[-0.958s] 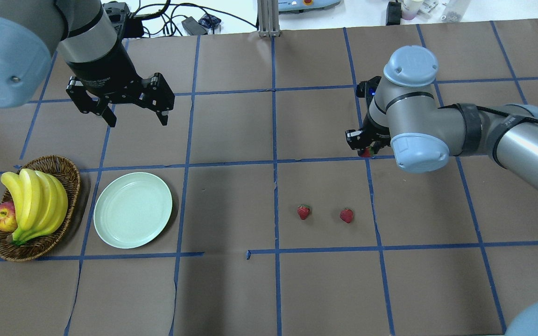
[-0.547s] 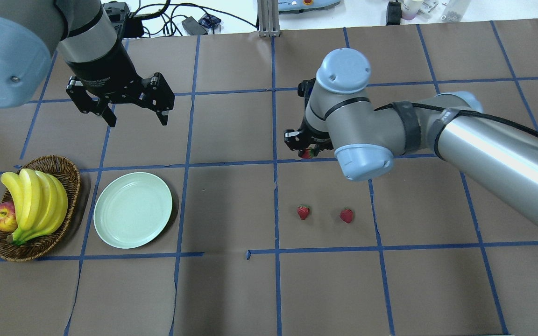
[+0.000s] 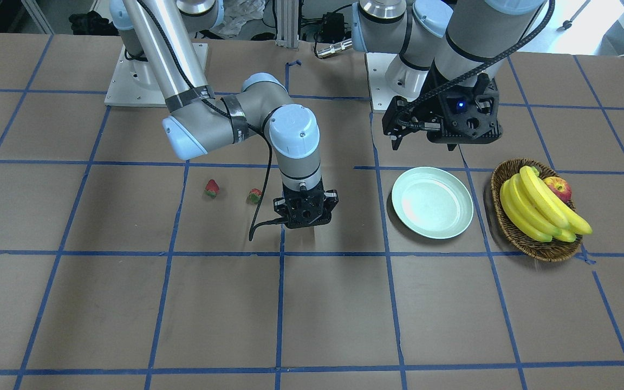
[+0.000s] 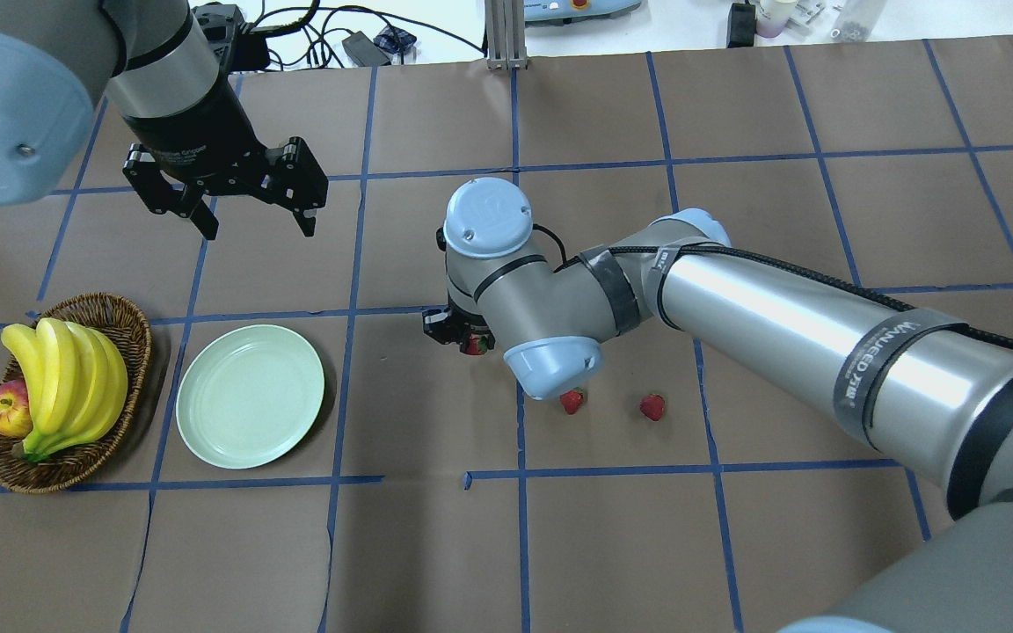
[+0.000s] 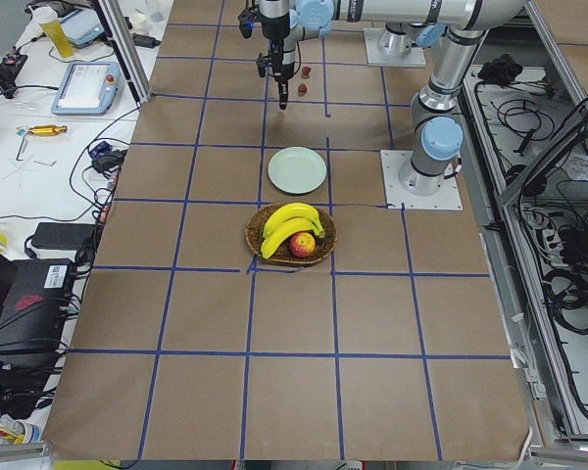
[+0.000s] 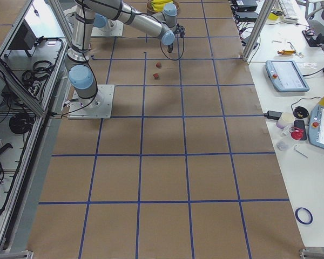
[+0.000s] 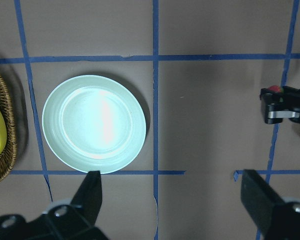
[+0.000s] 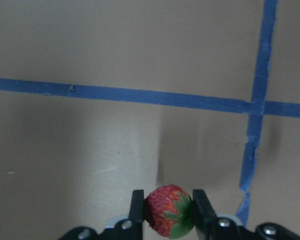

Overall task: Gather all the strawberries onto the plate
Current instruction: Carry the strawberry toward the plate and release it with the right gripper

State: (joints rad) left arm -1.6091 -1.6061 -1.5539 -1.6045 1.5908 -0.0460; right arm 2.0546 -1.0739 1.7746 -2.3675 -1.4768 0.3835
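Observation:
My right gripper [image 4: 469, 341] is shut on one red strawberry [image 8: 169, 217] and holds it above the table's middle, to the right of the plate. Two more strawberries [image 4: 652, 406] [image 3: 212, 188] lie on the brown paper to the right of it; the nearer one [image 4: 572, 403] is partly hidden by my wrist joint. The pale green plate [image 4: 251, 396] is bare and also shows in the left wrist view [image 7: 94, 124]. My left gripper [image 4: 258, 230] hangs open and empty above the table beyond the plate.
A wicker basket [image 4: 124, 321] with bananas [image 4: 67, 378] and an apple [image 4: 5, 410] stands just left of the plate. Blue tape lines cross the brown paper. The right arm's long forearm [image 4: 779, 325] spans the table's right half.
My right arm has swung left with the strawberry, from the right half to the table's middle, closer to the plate. The left arm and the two loose strawberries have not moved.

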